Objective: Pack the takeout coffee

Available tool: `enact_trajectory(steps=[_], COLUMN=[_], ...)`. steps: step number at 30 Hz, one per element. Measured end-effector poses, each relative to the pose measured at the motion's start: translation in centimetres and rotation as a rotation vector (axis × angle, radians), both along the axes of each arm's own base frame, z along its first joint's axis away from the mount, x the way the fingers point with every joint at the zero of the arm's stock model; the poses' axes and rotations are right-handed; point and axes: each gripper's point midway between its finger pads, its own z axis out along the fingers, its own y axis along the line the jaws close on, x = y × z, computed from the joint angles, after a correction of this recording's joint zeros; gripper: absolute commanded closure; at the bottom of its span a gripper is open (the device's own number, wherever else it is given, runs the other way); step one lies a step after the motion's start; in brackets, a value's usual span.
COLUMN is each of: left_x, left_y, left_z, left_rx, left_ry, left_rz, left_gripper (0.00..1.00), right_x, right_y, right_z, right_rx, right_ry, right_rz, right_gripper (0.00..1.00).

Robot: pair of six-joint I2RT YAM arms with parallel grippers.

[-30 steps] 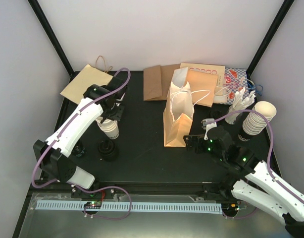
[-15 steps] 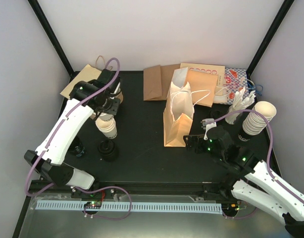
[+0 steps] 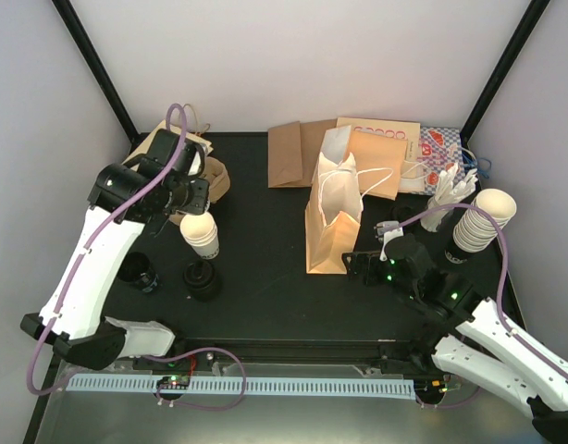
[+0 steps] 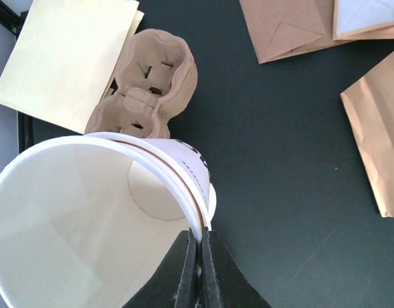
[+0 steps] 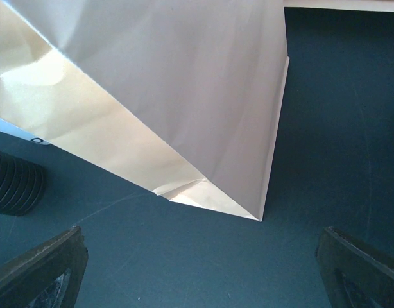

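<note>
Black tabletop (image 3: 265,273): left gripper (image 4: 198,247) clamped on lidless cream paper cup (image 4: 68,218) rim, right gripper (image 5: 197,269) gaping near tan paper bag (image 5: 184,96).

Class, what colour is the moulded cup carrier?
Light brown; the cup carrier shows best in the left wrist view.

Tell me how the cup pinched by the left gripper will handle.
The cup looks empty and thin-walled, so probably light and easily dented by the left gripper pinching its rim. A second cup nests behind; it may cling and lift too.
</note>
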Motion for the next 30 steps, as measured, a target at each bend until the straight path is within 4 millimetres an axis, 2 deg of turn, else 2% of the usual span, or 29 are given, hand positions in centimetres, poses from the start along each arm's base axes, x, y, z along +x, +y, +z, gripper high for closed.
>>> enact_trajectory(steps=[10,15,19,24,26,30], left_x=[-1.1,-1.6,-2.2,-3.1,-3.2,-2.9], left_y=[-0.8,-1.5,-3.1,-4.6,-4.7,-4.2], left_z=[2.4,2.5,2.1,-0.5,-1.2,-1.4], left_rx=[-0.084,-0.122,-0.182,-0.223,-0.222,-0.196], left_ry=[-0.056,-0.045,-0.012,0.078,0.099,0.091], left_rz=[-0.050,-0.088,-0.157,-0.222,-0.226,-0.205], left_gripper=[0.98,0.98,0.98,0.98,0.98,0.98], right_x=[0.0,0.0,0.1,-0.1,-0.1,-0.2], right_y=[0.0,0.0,-0.2,-0.3,-0.4,-0.4], right_z=[-0.1,0.0,0.1,0.1,-0.2,-0.2], right_rx=[-0.003,-0.003,-0.002,0.006,0.004,0.004], right_ry=[0.002,0.000,-0.008,-0.011,-0.008,-0.008], right_rz=[-0.001,-0.002,-0.009,-0.011,-0.011,-0.011], right_gripper=[0.00,0.00,0.00,0.00,0.00,0.00])
